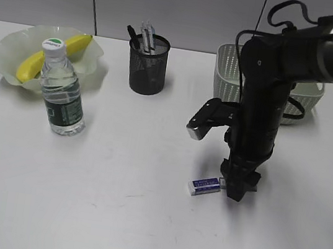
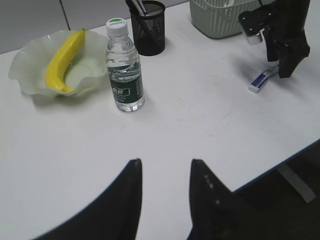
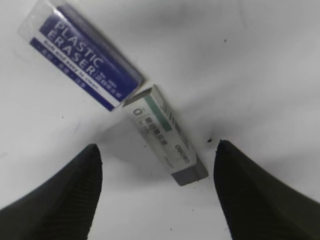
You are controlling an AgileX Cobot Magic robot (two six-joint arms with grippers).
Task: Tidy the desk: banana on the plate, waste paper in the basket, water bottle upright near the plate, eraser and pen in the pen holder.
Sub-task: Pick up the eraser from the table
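The right claw (image 3: 157,192) hangs low over the white worktop (image 1: 139,221), its fingers spread wide and holding nothing, straddling the end of a grey-sleeved eraser (image 3: 165,135). That eraser lies touching a second one, a blue-sleeved eraser (image 3: 80,62) marked "PLASTIC ERASER", the pair lying flat on the worktop in front of the pale green basket (image 1: 228,71). The left claw (image 2: 165,190) hovers well apart at the near edge, fingers partly open and empty. At far left the banana (image 1: 51,57) lies in the ruffled green plate (image 1: 7,57), with the water bottle (image 1: 62,90) standing upright just beside it. The black mesh pen holder (image 1: 148,65) stands between plate and basket, pens (image 1: 143,36) poking from its top
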